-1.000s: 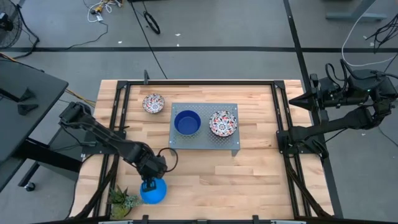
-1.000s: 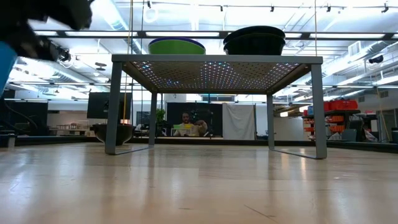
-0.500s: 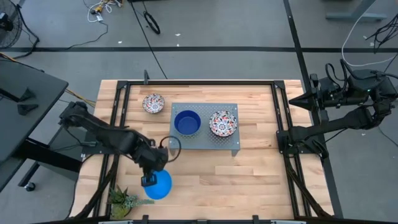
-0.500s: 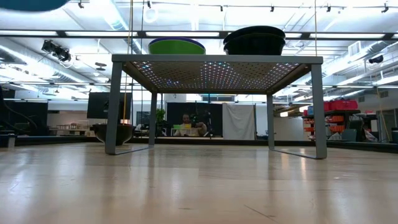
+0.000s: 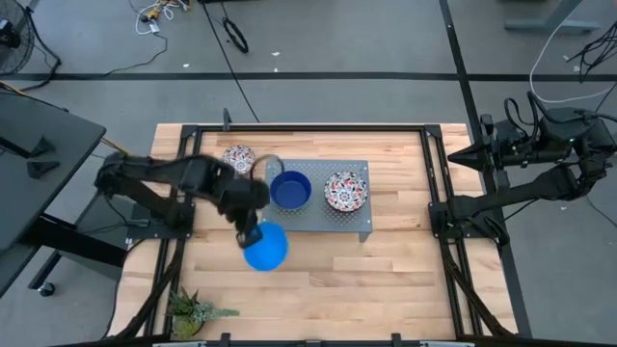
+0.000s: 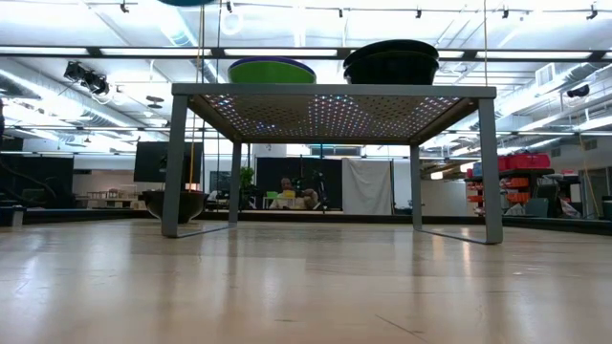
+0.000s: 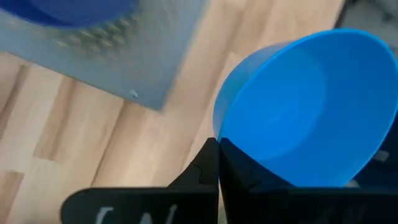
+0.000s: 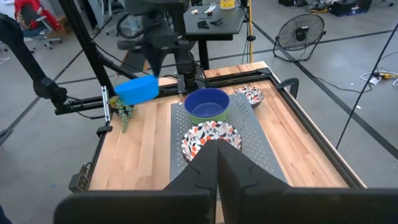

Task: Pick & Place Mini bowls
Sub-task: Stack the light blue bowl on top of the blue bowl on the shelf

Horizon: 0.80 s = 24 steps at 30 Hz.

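The wooden table bears a perforated tray, a floral bowl and a plant.

Room: grey concrete floor with loose cables beyond the bench's far edge, a black pedestal fan, a dark side desk off the bench's left edge, strip lights on an open ceiling, possibly shelving far behind.
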{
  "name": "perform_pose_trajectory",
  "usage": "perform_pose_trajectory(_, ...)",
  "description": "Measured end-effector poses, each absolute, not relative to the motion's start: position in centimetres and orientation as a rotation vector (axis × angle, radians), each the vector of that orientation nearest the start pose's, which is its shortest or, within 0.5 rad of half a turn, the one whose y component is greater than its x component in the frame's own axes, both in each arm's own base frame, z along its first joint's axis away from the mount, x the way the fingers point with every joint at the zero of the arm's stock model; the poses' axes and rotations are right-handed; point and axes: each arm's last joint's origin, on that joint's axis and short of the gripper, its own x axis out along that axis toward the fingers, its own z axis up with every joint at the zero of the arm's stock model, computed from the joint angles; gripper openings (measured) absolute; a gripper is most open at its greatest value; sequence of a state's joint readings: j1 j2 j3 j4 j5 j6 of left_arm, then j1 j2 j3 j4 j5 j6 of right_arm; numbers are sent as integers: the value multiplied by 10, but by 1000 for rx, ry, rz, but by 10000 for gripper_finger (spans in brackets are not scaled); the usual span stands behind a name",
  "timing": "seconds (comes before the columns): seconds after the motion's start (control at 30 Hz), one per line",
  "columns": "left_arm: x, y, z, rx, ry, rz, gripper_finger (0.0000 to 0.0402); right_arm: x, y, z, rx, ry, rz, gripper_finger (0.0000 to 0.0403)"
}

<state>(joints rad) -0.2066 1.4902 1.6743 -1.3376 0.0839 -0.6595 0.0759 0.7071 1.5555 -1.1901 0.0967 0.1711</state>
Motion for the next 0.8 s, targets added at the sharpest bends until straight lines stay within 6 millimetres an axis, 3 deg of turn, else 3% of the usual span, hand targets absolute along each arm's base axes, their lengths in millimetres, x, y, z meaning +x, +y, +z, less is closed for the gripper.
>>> perform_pose_trajectory(0.53, 263, 33, 405, -779, 1044, 277, 0, 27, -1, 466, 140, 338, -49, 6)
perform_pose_trajectory(0.8, 257, 63, 411, -832, 994, 314, 0, 27, -1, 466, 140, 338, -50, 7)
